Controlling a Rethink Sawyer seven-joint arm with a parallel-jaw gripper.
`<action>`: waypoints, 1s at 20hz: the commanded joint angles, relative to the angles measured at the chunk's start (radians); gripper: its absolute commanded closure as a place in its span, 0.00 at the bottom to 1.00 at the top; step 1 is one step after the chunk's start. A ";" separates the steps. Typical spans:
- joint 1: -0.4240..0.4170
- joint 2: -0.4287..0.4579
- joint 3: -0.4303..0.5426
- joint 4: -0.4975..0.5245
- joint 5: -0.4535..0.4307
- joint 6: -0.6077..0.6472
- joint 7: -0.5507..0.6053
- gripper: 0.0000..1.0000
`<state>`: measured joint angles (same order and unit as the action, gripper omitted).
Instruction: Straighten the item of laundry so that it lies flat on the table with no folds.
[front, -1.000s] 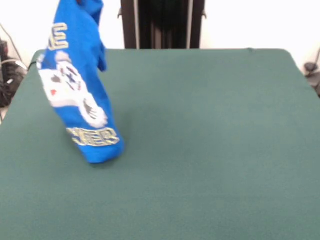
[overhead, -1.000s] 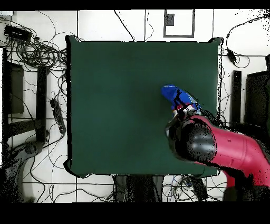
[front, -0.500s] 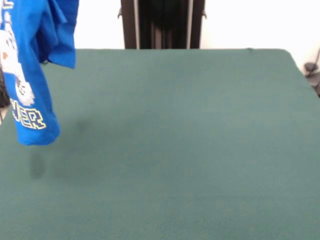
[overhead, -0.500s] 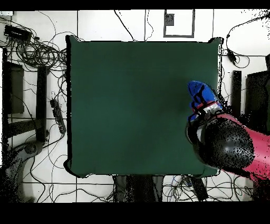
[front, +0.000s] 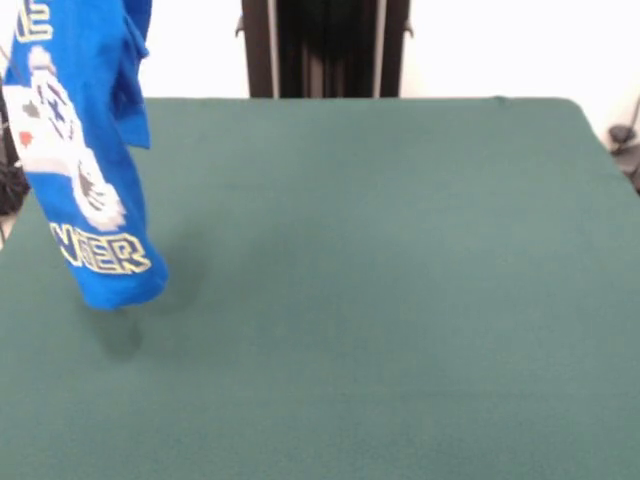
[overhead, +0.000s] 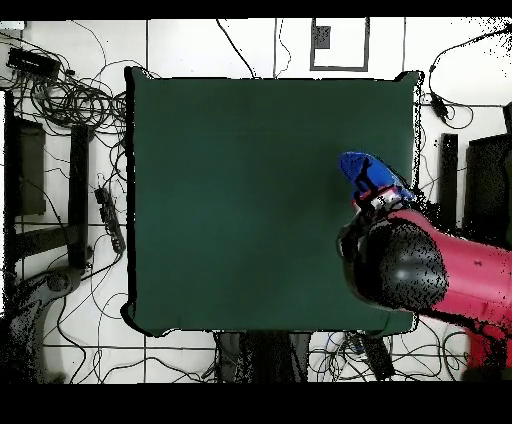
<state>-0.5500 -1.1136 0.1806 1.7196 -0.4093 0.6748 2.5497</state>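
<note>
Blue shirt hangs bunched above the counter near its side edge, hem clear of the felt, claw hidden so its grip cannot be told; lowered like this it likely heaps or spills over the edge.

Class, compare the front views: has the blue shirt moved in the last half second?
Yes. The shirt has swung back inward from the table's left edge and hangs lower, its hem nearer the cloth.

A robot lab: a felt-covered surface on a tiled floor strewn with cables.
</note>
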 joint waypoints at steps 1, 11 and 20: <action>0.094 0.124 0.046 0.094 -0.101 -0.094 -0.059 1.00; 0.274 0.263 -0.148 -0.024 -0.298 -0.164 0.176 1.00; 0.501 0.425 -0.299 -0.010 -0.178 -0.287 0.391 1.00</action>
<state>-0.1881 -0.8202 -0.0431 1.6910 -0.6460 0.4711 2.5684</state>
